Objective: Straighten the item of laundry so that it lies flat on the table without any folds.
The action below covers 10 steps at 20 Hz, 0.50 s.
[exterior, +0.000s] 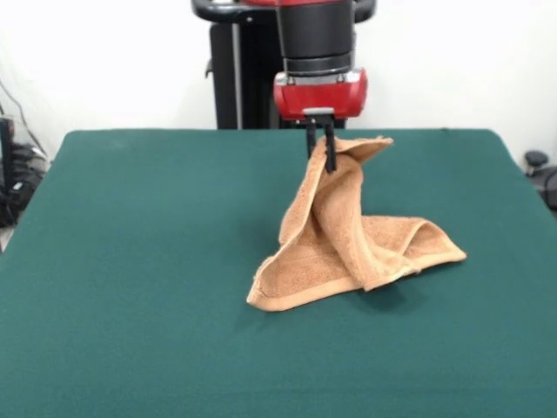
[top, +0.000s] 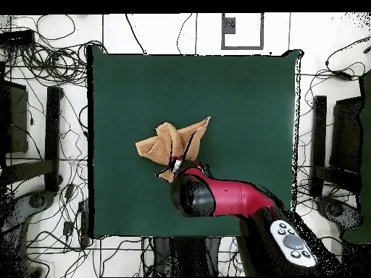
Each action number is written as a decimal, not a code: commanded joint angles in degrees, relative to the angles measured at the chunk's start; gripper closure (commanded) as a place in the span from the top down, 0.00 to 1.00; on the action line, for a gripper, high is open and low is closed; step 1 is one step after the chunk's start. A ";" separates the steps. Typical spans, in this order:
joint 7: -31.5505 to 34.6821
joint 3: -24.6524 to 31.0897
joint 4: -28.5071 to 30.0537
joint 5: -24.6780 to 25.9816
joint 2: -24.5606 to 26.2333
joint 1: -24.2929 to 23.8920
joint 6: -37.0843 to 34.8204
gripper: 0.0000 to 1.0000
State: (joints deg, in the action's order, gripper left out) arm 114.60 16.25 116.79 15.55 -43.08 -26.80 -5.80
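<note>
The orange-tan towel [exterior: 348, 239] is lifted by one edge into a peaked, folded shape; its lower part rests crumpled on the green table [exterior: 130, 261]. My gripper [exterior: 324, 161] hangs from the red and black arm and is shut on the towel's top edge, holding it up above the table. In the overhead view the towel [top: 163, 145] lies left of the table's [top: 246, 87] centre, with the gripper [top: 176, 166] and the red arm over its near side. The white tag does not show.
The robot's black pedestal [exterior: 248, 78] stands behind the table's far edge. Cables and dark stands [top: 51, 130] surround the table on the floor in the overhead view.
</note>
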 commanded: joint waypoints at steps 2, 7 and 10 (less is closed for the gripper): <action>-1.88 11.09 6.29 5.69 4.74 -3.96 -2.50 0.00; -0.96 10.88 6.14 7.93 5.20 -4.99 -1.79 0.00; -0.89 11.03 5.99 9.14 5.61 -5.97 -1.68 0.00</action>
State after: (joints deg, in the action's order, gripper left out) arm 114.60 19.78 118.35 20.50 -41.06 -32.27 -5.80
